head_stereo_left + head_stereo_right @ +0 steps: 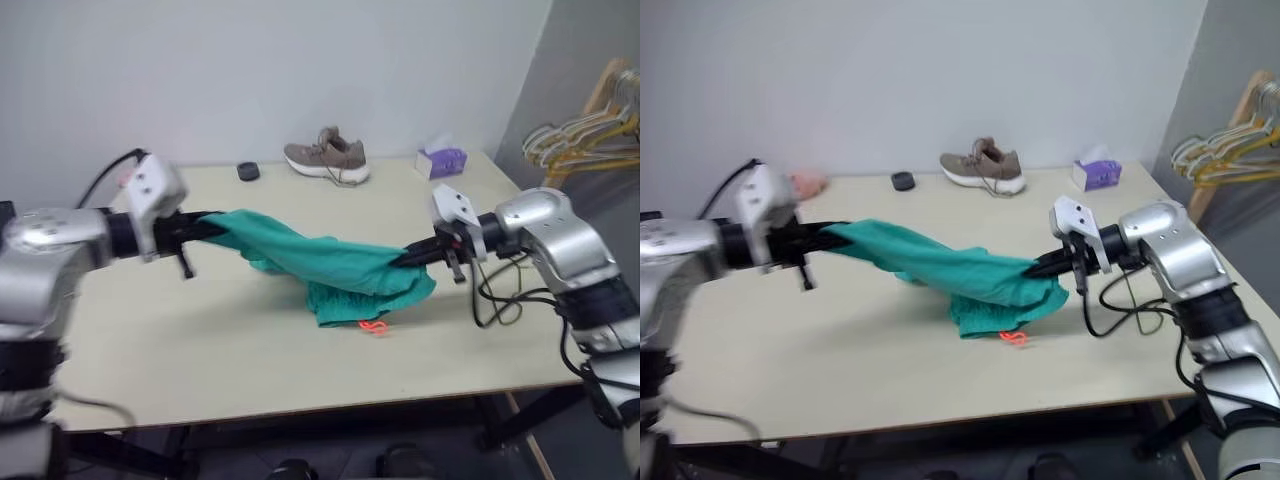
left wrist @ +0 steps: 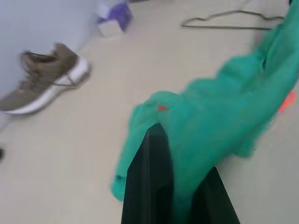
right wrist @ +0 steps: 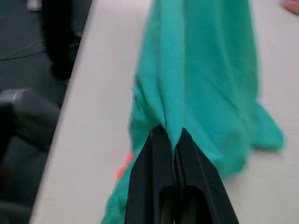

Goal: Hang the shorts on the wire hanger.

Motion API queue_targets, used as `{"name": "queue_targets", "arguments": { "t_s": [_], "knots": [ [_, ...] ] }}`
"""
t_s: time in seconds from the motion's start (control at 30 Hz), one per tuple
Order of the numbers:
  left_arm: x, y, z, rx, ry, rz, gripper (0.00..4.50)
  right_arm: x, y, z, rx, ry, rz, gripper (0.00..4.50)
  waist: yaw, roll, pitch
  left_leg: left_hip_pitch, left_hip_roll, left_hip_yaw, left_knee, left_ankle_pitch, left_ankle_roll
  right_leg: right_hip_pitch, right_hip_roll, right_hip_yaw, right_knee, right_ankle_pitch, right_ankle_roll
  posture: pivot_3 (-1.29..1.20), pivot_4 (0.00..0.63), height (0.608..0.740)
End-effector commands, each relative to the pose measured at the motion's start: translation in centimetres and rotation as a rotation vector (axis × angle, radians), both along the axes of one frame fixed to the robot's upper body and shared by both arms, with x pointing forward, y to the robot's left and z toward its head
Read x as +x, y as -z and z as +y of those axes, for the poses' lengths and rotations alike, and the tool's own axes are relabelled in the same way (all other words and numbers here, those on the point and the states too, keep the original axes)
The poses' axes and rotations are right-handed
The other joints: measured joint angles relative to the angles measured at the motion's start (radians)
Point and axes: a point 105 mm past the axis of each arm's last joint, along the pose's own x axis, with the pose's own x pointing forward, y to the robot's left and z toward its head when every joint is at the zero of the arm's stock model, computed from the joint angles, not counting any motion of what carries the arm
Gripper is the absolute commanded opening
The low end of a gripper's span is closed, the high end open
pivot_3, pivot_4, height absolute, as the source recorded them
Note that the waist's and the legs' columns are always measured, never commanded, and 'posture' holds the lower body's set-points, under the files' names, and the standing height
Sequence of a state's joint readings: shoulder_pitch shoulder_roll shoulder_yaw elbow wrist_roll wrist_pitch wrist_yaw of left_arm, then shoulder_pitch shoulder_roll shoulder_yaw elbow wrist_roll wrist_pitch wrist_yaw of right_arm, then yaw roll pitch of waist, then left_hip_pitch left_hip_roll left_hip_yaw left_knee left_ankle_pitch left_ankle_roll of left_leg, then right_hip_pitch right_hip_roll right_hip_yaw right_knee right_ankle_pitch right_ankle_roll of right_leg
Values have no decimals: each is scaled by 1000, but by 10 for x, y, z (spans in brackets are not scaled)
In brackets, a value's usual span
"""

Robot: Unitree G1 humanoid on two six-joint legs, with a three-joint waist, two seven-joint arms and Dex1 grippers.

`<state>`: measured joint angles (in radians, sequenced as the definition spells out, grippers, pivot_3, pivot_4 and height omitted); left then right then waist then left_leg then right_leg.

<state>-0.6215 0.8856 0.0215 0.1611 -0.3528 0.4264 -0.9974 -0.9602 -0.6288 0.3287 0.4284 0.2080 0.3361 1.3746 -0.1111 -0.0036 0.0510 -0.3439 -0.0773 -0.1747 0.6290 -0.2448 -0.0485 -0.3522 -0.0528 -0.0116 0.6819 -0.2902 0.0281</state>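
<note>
The shorts (image 1: 340, 268) pinched in my black, smooth plastic-looking fingers (image 3: 154, 186) are soft matt cloth. Beneath them the table (image 1: 200, 340) is a pale, smooth, matt board. The wire hanger (image 2: 233, 21), upper right of my left wrist view, looks like thin dull metal.

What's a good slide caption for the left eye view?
Both end effectors, left and right, pinch the teal shorts stretched above the table.
</note>
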Motion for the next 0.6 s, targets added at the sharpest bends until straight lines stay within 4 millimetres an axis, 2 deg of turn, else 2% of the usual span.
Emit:
{"name": "queue_targets", "arguments": {
  "t_s": [0.03, 0.1, 0.17, 0.2, 0.27, 0.33, 0.4, 0.47, 0.5, 0.53, 0.6],
  "knots": [
    [48, -3, 20, 68, -201, -89, 12, 45, -9, -3, -79, 138, -157, 0, -3, -1, 0, -1, 0, 0, 0, 0, 0, -1, 0, 1, 0, 1, -1, -122, 0, 740],
    [76, -17, 30, 97, -339, -176, 12, 69, -22, 5, -144, 210, -319, 0, -12, -2, 0, -5, 0, -1, 0, 1, -2, -7, 1, 2, -1, 1, -1, -129, 0, 740],
    [96, -51, 40, 131, -484, -311, 12, 92, -57, 19, -204, 292, -603, 0, -35, -5, -1, -19, 0, 0, 2, 5, -9, -20, -1, 4, 1, 6, -5, -137, 0, 740],
    [99, -76, 44, 146, -543, -403, 12, 99, -85, 28, -213, 325, -786, 0, -40, -5, -2, -28, -1, 0, 1, 6, -11, -31, -2, 6, 0, 7, -5, -137, 0, 740],
    [97, -125, 50, 166, -617, -575, 12, 99, -132, 45, -189, 339, -1054, 0, -62, -8, -3, -44, -1, 2, 2, 6, -12, -47, -3, 9, 0, 8, -5, -145, 0, 740],
    [80, -190, 52, 228, -662, -818, 12, 85, -187, 62, -131, 326, -1346, 0, -84, -9, -3, -62, -1, 10, 4, 6, -12, -69, -3, 17, 1, 8, -5, -147, 0, 740],
    [54, -244, 45, 372, -661, -1075, 12, 66, -228, 69, -44, 314, -1568, 0, -105, -10, -4, -65, -1, 15, -1, 6, -11, -74, -3, 24, 0, 8, -4, -147, 0, 740],
    [31, -276, 37, 516, -637, -1270, 12, 52, -248, 70, 12, 293, -1709, 0, -115, -10, -4, -65, -1, 16, -3, 4, -8, -75, -3, 28, -1, 5, -1, -138, 0, 740],
    [21, -286, 35, 580, -622, -1344, 12, 47, -251, 69, 31, 278, -1750, 0, -116, -9, -4, -64, -2, 17, -4, 3, -7, -75, -3, 31, -2, 5, 0, -134, 0, 740],
    [12, -291, 33, 657, -600, -1403, 12, 45, -245, 69, 39, 242, -1774, 0, -115, -9, -4, -62, -2, 18, -5, 2, -6, -75, -3, 32, -2, 4, 1, -130, 0, 740],
    [7, -284, 33, 781, -540, -1433, 12, 45, -219, 68, 29, 151, -1769, 0, -111, -9, -4, -55, -3, 19, -11, -3, -6, -74, -2, 36, -1, 1, 3, -121, 0, 740]
  ]
}}
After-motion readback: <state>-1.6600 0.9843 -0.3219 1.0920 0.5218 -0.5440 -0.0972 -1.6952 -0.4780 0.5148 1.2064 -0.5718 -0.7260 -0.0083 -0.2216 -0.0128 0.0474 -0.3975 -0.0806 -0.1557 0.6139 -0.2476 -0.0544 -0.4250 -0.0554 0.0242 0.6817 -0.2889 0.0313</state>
